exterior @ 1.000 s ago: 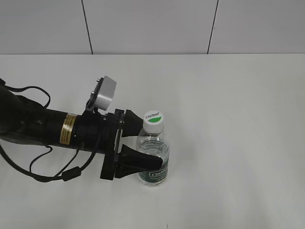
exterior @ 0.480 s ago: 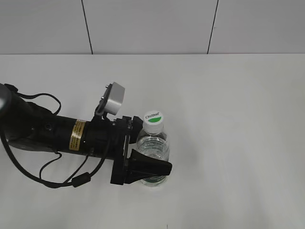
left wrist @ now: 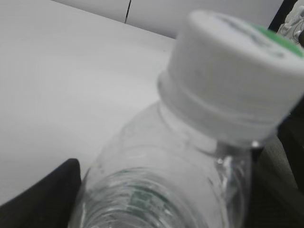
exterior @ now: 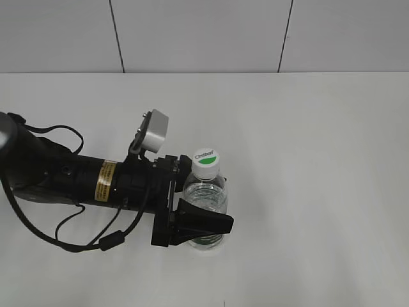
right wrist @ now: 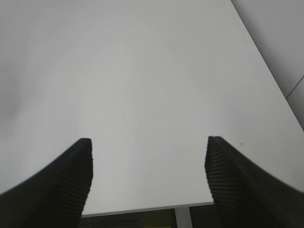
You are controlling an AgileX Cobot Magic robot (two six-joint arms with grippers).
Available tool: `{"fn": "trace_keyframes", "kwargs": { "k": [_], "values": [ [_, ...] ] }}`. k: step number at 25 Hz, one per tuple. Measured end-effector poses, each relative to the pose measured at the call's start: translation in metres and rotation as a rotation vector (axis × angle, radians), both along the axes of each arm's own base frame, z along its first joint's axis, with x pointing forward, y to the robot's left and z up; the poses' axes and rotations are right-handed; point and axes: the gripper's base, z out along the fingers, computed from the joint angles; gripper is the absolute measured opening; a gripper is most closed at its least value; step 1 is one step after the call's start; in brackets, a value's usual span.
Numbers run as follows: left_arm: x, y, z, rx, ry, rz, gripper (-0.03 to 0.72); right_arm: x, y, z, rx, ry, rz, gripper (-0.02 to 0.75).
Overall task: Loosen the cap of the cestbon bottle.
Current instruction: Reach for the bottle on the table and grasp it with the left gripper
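The upright bottle point(exterior: 206, 203), cap point(exterior: 205, 160) on, is clamped by the left gripper point(exterior: 199, 211); the right gripper point(right wrist: 148, 178) is held apart above the table point(right wrist: 142, 71).

The small clear ribbed plastic bottle point(exterior: 205, 211) is stood upright on the white table point(exterior: 319, 160), slightly left of the middle and towards the near edge; the round white screw cap point(exterior: 205, 163) is seated on its neck, at 12 o'clock from the body in the exterior view; the left gripper point(exterior: 195, 208) is placed around the bottle from 9 o'clock, one finger lying across the near side of the body, the other behind it; the black left arm point(exterior: 77, 182) is stretched away towards 9 o'clock; the grey tiled wall point(exterior: 204, 35) is set behind the table at 12 o'clock; the right gripper point(right wrist: 148, 178) is held over bare table.
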Motion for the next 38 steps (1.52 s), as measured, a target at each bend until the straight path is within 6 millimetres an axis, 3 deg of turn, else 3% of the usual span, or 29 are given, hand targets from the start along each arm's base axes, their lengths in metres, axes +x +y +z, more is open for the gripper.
{"fn": "trace_keyframes", "kwargs": {
  "k": [6,18,38],
  "values": [
    [0.0,0.0,0.0,0.0,0.004,0.001,0.581,0.0,0.0,0.0,0.0,0.0,0.0,0.561],
    [0.0004,0.0,0.0,0.0,0.004,0.006,0.471,0.0,0.0,0.0,0.0,0.0,0.0,0.561],
    [0.0011,-0.0001,0.0001,-0.001,0.005,0.013,0.465,0.0,0.0,0.0,0.0,0.0,0.0,0.561]
  ]
}}
